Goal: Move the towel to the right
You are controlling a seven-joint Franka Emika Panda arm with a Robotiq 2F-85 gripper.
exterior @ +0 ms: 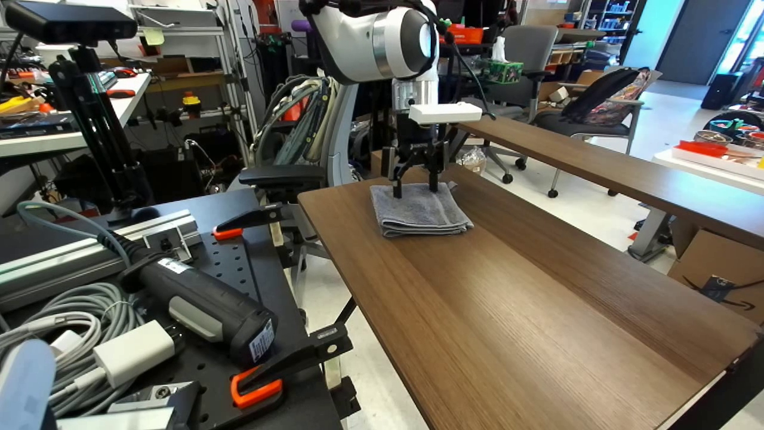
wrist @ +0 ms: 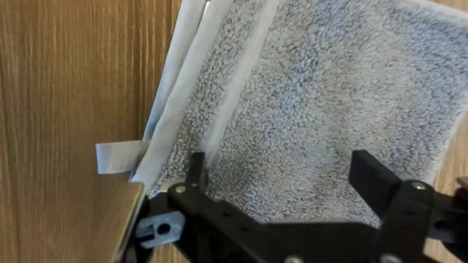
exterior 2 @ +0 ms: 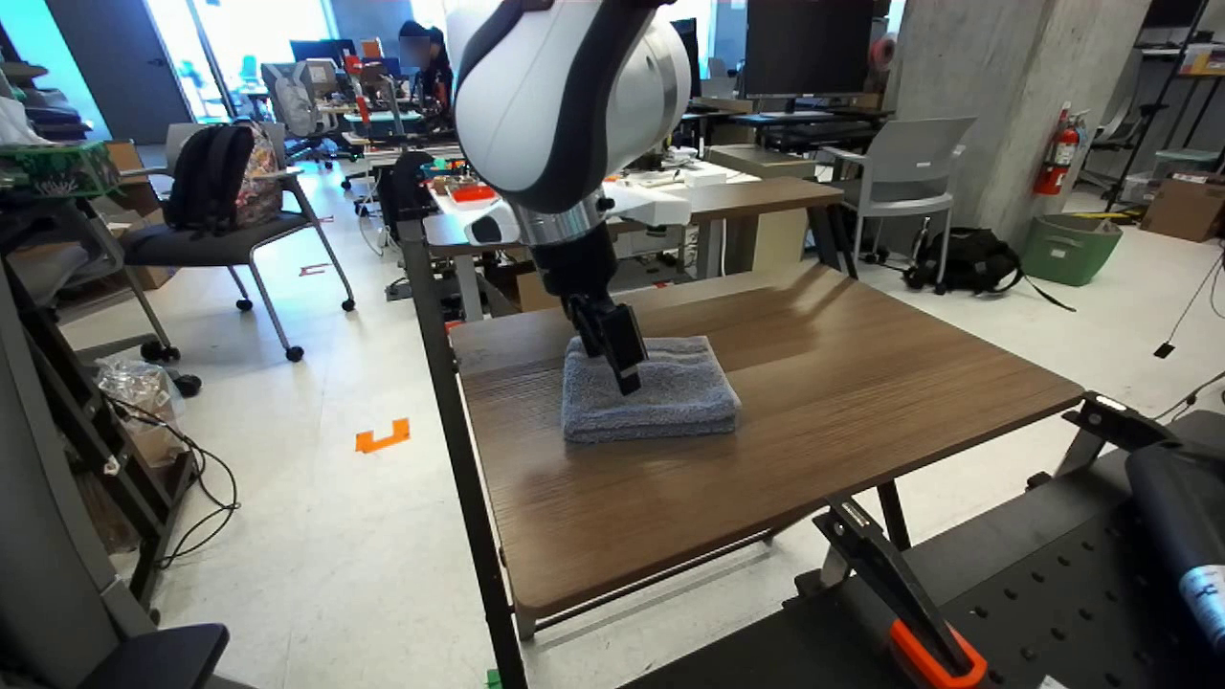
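The grey towel (exterior: 421, 216) lies folded flat near one end of the brown table (exterior: 537, 304), a pale tag (wrist: 120, 157) sticking out past its edge in the wrist view. Right over it the gripper (wrist: 279, 159) points down, its jaws spread wide; whether they touch the towel I cannot tell. Beside the table is a black bench (exterior: 271, 269) with orange-handled clamps (exterior: 298, 356).

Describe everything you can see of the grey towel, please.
The grey towel looks like terry cloth, with smooth, paler edge bands and a small pale tag. Folded into layers, roughly square, it lies flat on the brown table, near one end. The open gripper stands over it; whether they touch is unclear.
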